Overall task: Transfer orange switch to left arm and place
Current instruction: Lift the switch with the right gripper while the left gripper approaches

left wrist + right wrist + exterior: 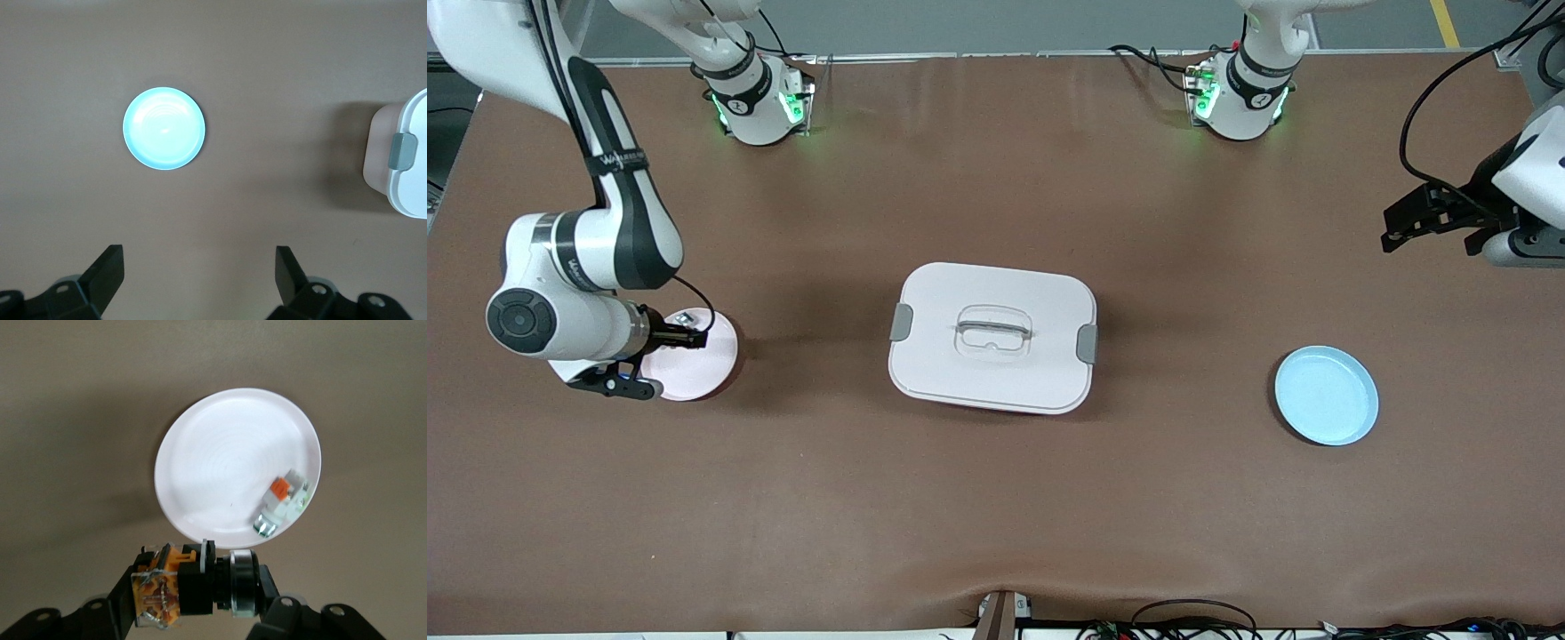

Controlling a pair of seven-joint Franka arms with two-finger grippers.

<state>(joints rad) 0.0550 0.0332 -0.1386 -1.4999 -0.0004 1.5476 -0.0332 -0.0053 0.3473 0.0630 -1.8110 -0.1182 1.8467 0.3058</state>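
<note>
Two arms are on record. We find the right gripper clamped tight on the orange switch, raised over the pink plate at the right arm's end of the table, pointing nearly straight down. A small white-grey part remains on that plate. We judge the lift is meant to clear the box at mid-table. The left gripper waits, fingers fully spread and empty, above bare table near the blue plate.
</note>
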